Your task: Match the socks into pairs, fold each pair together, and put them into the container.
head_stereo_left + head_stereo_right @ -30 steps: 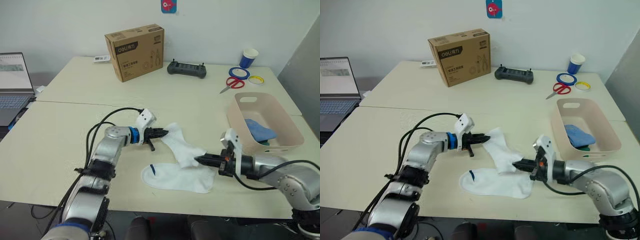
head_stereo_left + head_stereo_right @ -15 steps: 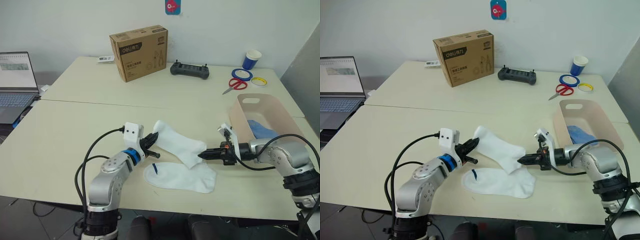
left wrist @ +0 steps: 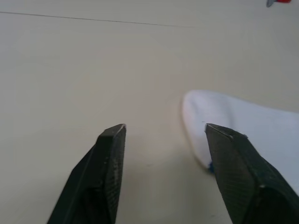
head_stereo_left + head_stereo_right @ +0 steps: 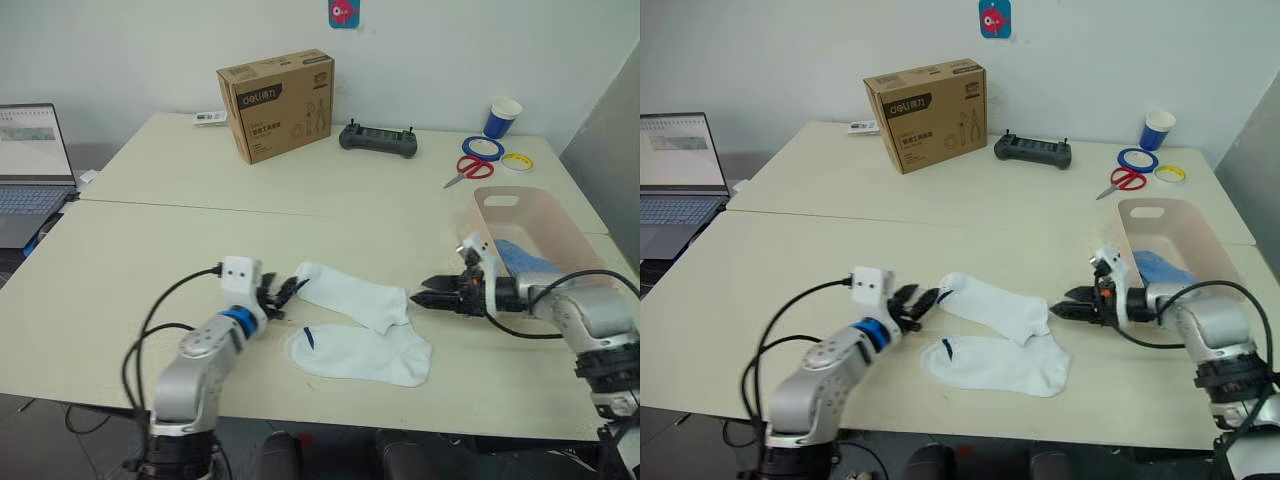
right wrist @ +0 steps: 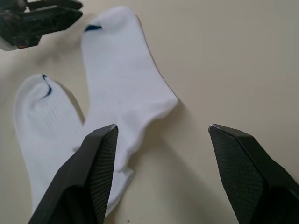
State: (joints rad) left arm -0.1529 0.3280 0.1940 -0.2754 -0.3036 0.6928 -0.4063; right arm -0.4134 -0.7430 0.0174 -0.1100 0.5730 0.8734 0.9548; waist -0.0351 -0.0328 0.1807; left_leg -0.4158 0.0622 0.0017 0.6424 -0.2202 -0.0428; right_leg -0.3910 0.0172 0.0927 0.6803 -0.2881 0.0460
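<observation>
The container (image 4: 560, 228) wall hides most of the blue sock (image 4: 522, 257) inside.

Left arm low at lower left of head view, left gripper (image 4: 283, 293) fingers spread, empty. Right arm at right edge, right gripper (image 4: 428, 297) pointing left, fingers apart, empty.

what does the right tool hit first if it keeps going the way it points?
Most likely the upper white sock. The open right tool points toward the robot's left, low over the table, with that sock's heel end just ahead. Its height over the fabric is hard to judge.
</observation>
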